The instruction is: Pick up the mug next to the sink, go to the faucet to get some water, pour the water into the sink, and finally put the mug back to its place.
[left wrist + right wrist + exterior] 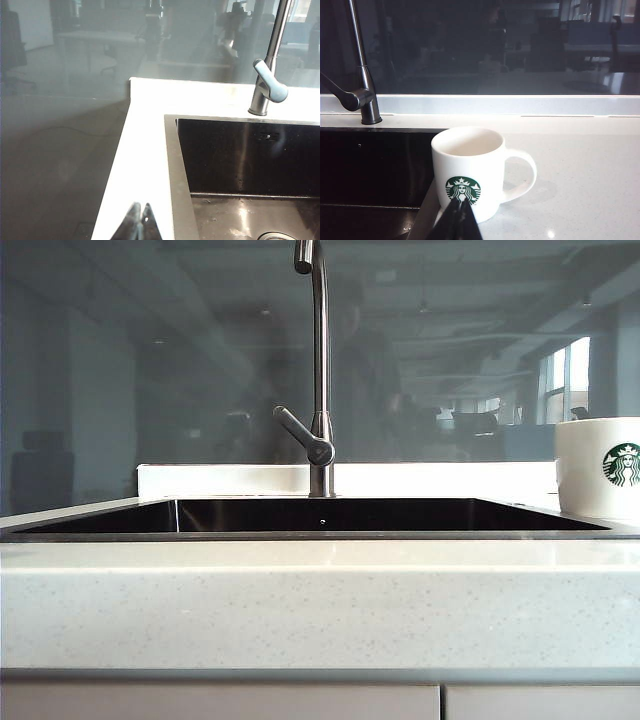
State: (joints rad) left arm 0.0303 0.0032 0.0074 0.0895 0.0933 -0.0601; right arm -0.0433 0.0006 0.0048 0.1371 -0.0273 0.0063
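A white ceramic cylindrical mug (470, 170) with a glossy glaze and a printed round green logo is seen. A tall gooseneck faucet (319, 370) of brushed steel is shown with a dull satin sheen. A wide rectangular dark sink (240, 160) is finished in smooth, reflective metal, with a thin brushed metal rim. A speckled white stone-like countertop (300, 600) is presented smooth and faintly glossy. A smooth, reflective glass panel (150, 370) is set behind.

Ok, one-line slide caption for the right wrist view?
Right gripper, jaws shut, poised before the upright white mug on the countertop beside the sink, faucet behind.
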